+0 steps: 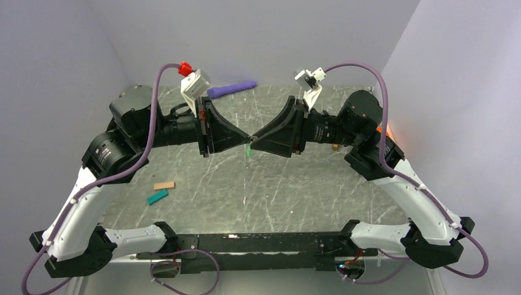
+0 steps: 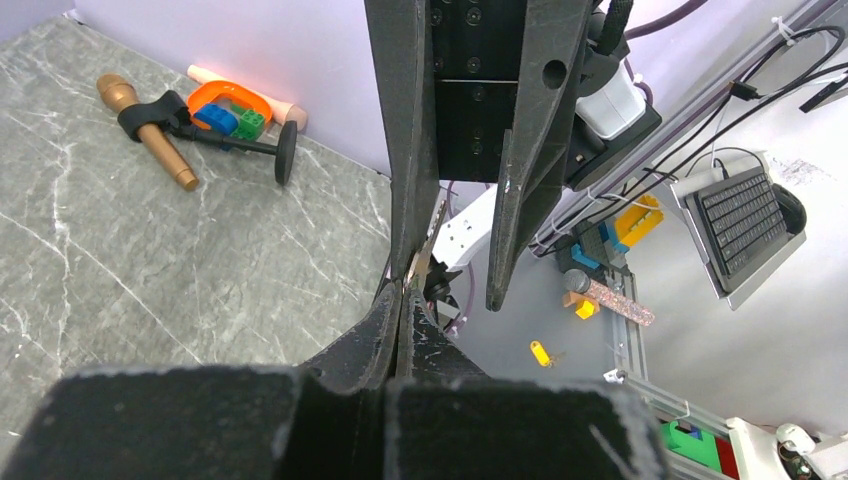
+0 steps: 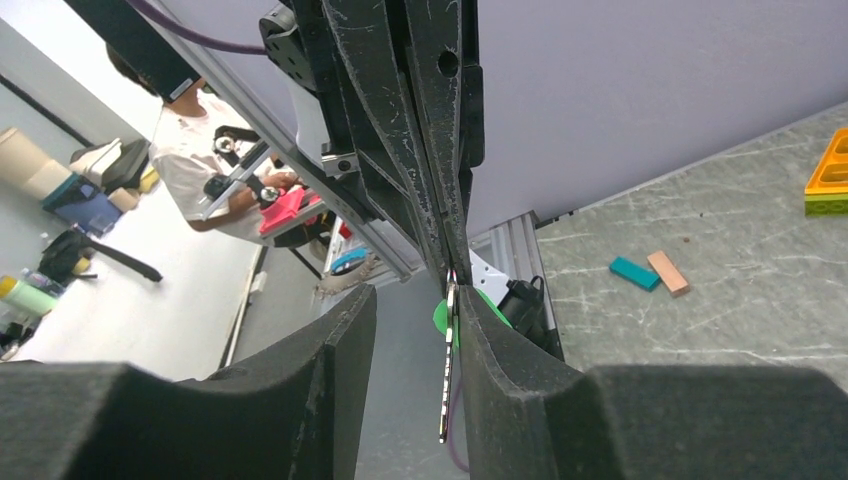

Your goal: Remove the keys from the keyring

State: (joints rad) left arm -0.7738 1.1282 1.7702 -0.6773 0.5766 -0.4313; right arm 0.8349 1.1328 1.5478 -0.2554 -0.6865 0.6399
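My two grippers meet tip to tip above the middle of the table [image 1: 203, 172]. My left gripper [image 1: 247, 137] is shut; in the right wrist view its fingertips [image 3: 447, 262] pinch the top of a thin shiny metal piece [image 3: 446, 370], seen edge-on, which looks like the keyring. The keys [image 1: 249, 151], a tiny bright-green piece [image 3: 439, 318], hang at that metal piece. My right gripper [image 3: 415, 300] is open around it. The metal lies against one finger [image 3: 500, 350] and the other finger stands well apart. In the left wrist view my left gripper [image 2: 405, 295] shows no gap.
A tan block [image 1: 164, 185] and a teal block [image 1: 157, 196] lie at the table's left front. A purple rod [image 1: 232, 90] lies at the back. At the right wall lie a bronze stick [image 2: 150, 135] and an orange tray [image 2: 230, 98] with toy bricks.
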